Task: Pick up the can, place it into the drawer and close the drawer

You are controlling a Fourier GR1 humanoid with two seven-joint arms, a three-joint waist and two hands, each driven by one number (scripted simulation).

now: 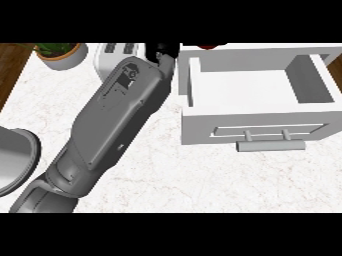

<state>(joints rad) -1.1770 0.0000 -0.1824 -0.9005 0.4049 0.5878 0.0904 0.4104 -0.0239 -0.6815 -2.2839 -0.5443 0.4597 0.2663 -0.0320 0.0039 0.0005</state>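
An open white drawer [262, 127] stands at the right with its inside bare and a bar handle [271, 145] at its front. A small red and dark thing, probably the can [209, 46], peeks over the drawer's far wall at the view's top edge. My left forearm crosses from the lower left up to the top centre. Its black hand [164, 54] lies just left of the drawer's far left corner, a short way left of the can. The wrist hides most of the hand, so it is unclear whether it touches the can. My right hand does not show.
A white toaster [115, 50] stands at the top, partly behind my forearm. A potted plant [59, 55] sits at the top left corner of the marble counter [203, 175]. A large grey cylinder [4, 160] fills the left edge. Wooden floor borders the counter's left side.
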